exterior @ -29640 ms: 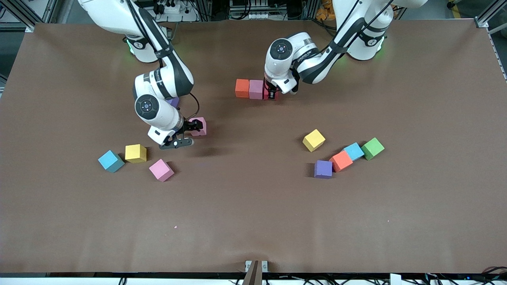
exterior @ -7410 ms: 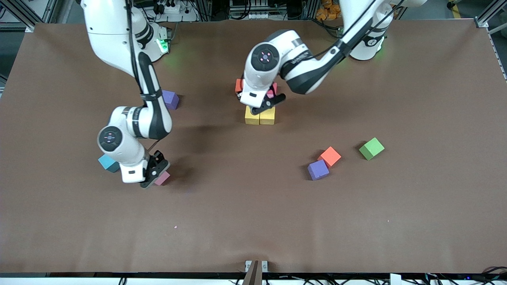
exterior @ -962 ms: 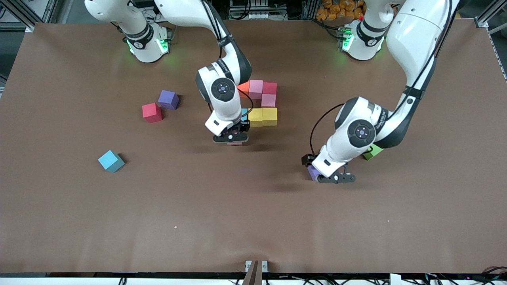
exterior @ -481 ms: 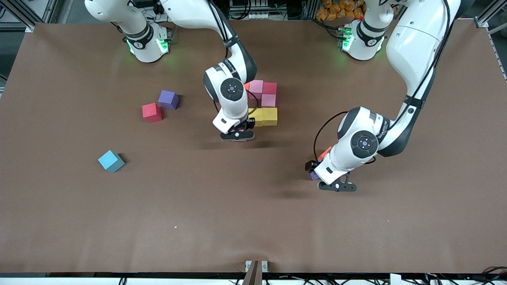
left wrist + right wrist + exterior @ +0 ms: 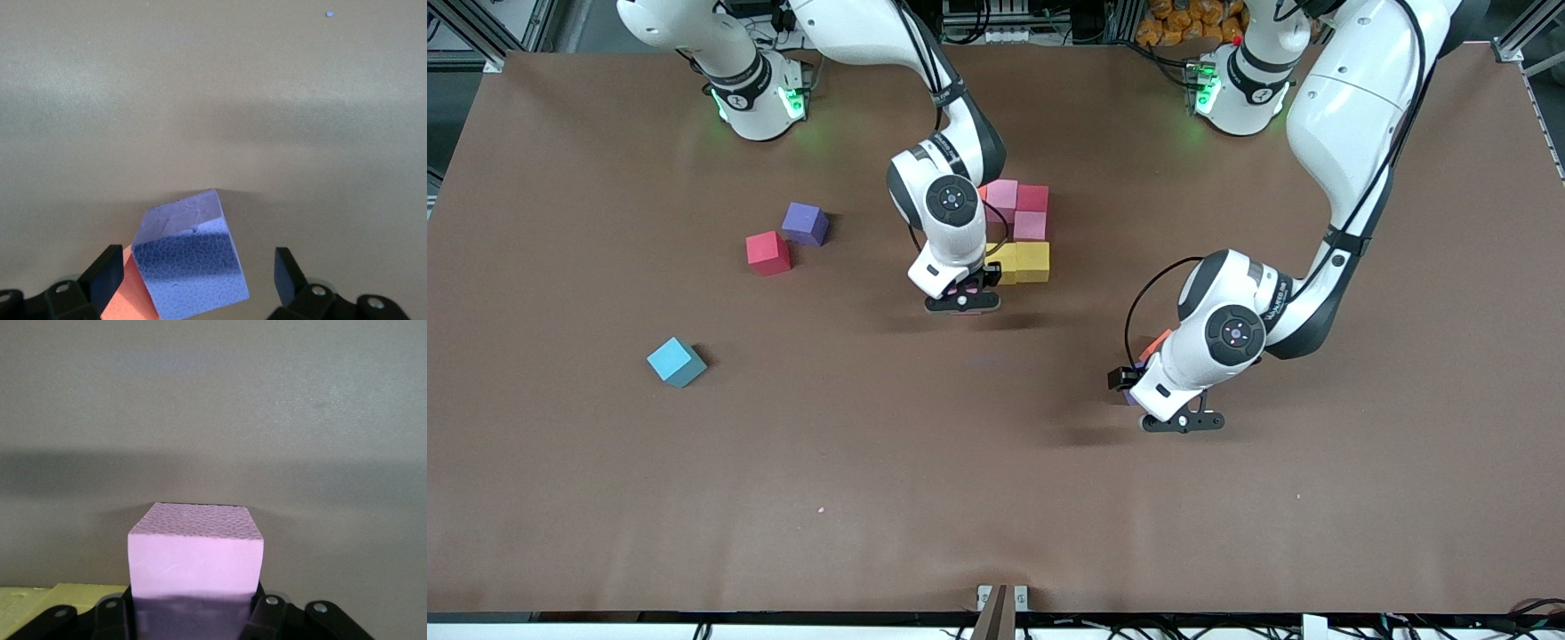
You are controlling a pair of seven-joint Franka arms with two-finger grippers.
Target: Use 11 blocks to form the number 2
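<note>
Right claw (image 5: 962,300) grips a pink cube (image 5: 195,550) beside the yellow cubes (image 5: 1021,261); a skewed release could nudge them. Left claw (image 5: 193,277), open, straddles a tilted purple cube (image 5: 190,260), risking a corner-pinched slip.

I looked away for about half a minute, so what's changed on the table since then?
The digit has grown from a three-cube row to include a pink and two yellow cubes. The right gripper brought a pink cube to it, still clamped. The left gripper, open, moved to the purple cube. The loose light blue cube stayed.
</note>
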